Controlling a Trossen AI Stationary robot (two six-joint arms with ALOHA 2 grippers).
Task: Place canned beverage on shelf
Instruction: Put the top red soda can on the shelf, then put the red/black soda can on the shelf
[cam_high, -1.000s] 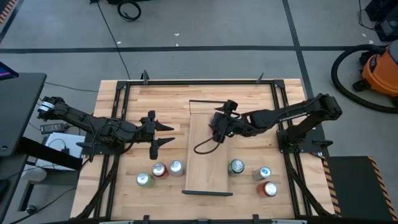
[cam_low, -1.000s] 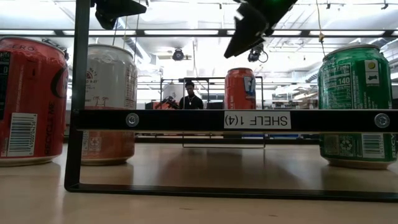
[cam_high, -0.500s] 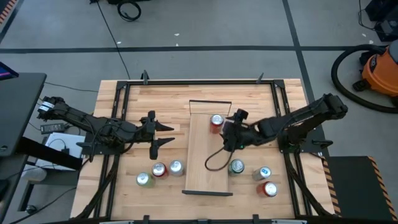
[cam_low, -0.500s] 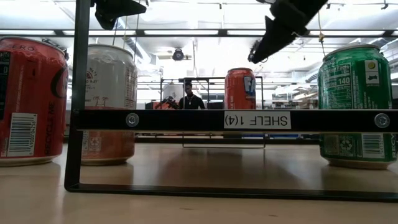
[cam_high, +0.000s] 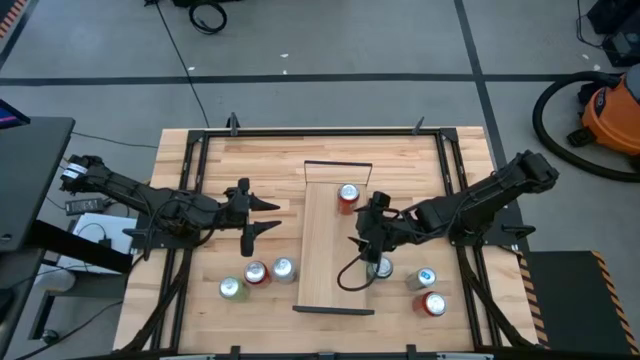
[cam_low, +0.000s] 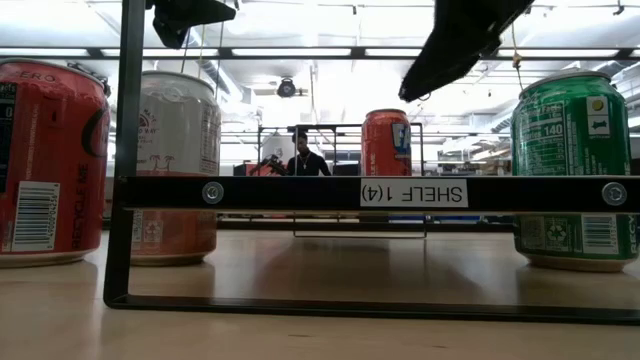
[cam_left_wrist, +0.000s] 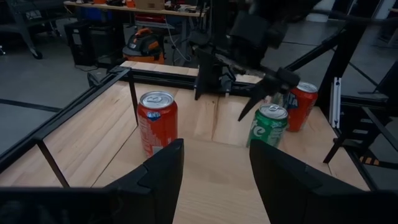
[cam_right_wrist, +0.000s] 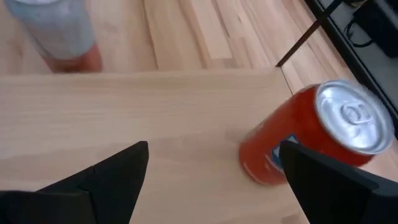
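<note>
The slatted wooden table (cam_high: 270, 170) takes up most of the scene, and down its middle lies the shelf (cam_high: 325, 255), a long pale plank with a thin black rail at each short end. One orange-red can (cam_high: 348, 196) stands upright on the shelf, close to its far rail. The right arm (cam_high: 480, 195) reaches in from its side of the table, and the right gripper (cam_high: 372, 255) hangs above the shelf's right edge, just behind the green can (cam_left_wrist: 268, 126) standing there. Its fingers are spread wide with nothing between them. The left arm (cam_high: 130, 195) sits off to its own side, its left gripper (cam_high: 260, 217) hovering over bare table wood, well apart from the shelf. From the left wrist view its fingers look parted, about half open, and it grips nothing. Three cans (cam_high: 256, 277) cluster on the table to the left of the shelf near the front. On the right, past the green one, a blue-topped can (cam_high: 424, 278) and a red can (cam_high: 433, 304) stand near each other. Far back in the room a person (cam_low: 302, 158) is visible
</note>
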